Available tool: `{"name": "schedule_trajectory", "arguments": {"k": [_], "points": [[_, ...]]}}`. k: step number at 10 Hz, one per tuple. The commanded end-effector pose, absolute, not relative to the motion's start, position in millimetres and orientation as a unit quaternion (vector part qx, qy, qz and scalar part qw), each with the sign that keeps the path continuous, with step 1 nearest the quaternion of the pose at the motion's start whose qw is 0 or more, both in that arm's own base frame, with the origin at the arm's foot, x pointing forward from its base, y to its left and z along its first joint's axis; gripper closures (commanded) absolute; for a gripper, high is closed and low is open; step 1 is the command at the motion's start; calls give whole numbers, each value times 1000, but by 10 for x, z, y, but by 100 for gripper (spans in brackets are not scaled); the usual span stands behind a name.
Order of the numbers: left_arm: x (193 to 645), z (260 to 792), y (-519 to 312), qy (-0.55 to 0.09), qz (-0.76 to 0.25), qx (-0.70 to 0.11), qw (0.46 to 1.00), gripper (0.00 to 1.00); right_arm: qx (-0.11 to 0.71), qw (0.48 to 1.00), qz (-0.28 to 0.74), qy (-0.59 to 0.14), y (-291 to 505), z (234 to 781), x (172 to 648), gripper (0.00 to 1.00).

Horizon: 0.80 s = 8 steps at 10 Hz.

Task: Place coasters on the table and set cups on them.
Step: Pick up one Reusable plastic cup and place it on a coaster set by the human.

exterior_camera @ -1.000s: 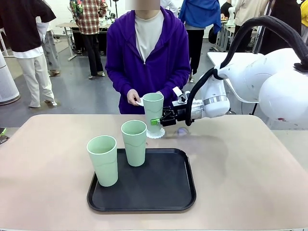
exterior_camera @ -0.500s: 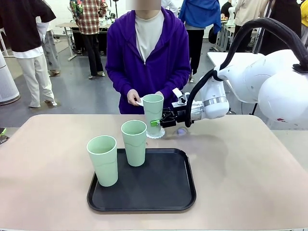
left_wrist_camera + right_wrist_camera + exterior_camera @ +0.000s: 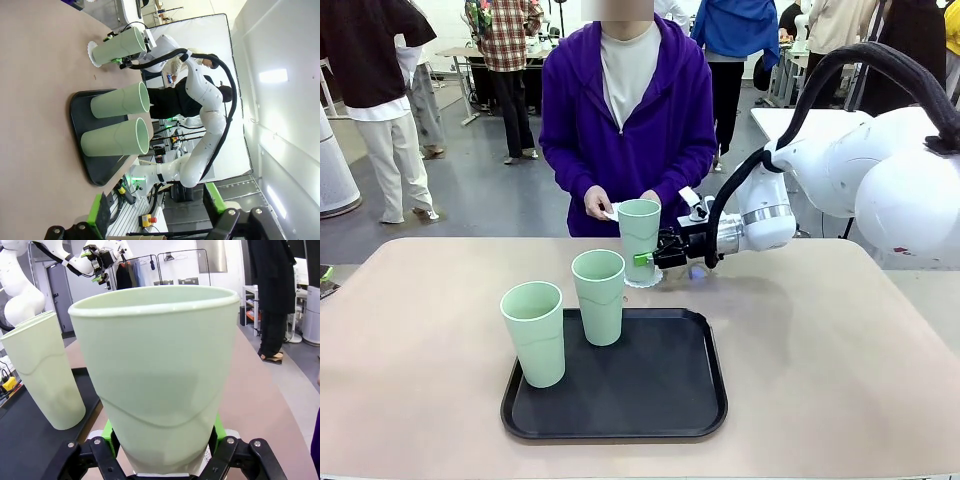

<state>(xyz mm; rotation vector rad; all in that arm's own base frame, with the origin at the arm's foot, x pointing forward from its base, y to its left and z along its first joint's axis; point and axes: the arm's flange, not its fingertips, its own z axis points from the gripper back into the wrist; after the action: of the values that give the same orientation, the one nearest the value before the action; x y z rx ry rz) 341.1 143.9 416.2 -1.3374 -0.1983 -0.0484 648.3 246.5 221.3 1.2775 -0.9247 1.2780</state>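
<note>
My right gripper [image 3: 646, 258] is shut on a pale mint-green cup [image 3: 639, 235] and holds it upright at the far middle of the table [image 3: 820, 350]. The cup's base is at a white lacy coaster [image 3: 644, 281]; I cannot tell whether they touch. In the right wrist view the held cup [image 3: 160, 370] sits between my green pads [image 3: 107, 432]. Two more cups [image 3: 534, 333] [image 3: 599, 297] stand on the black tray [image 3: 650, 400]. The person's hands hold further white coasters [image 3: 610, 211]. My left gripper [image 3: 155, 220] is open, far back from the cups [image 3: 117, 100].
The person in a purple top stands at the far edge, right behind the held cup. The tray takes up the near middle of the table. Bare tabletop lies to its left and right. The right arm [image 3: 860, 170] reaches in from the right.
The right gripper has sunk slightly with its cup, bringing the base down toward the coaster. The tray cups and the person's hands have stayed put.
</note>
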Motion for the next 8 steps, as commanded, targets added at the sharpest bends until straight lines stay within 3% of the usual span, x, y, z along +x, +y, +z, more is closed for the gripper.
{"name": "schedule_trajectory", "arguments": {"k": [1,7,8], "points": [[3403,4180,1451,-97,-27,-623,776,0,537,518,543,-384,2440,2196,6519,18],[3403,4180,1451,-97,-27,-623,776,0,546,518,543,-372,2438,2135,6532,18],[3403,4180,1451,-97,-27,-623,776,0,547,519,541,-371,2439,2132,6541,6]]}}
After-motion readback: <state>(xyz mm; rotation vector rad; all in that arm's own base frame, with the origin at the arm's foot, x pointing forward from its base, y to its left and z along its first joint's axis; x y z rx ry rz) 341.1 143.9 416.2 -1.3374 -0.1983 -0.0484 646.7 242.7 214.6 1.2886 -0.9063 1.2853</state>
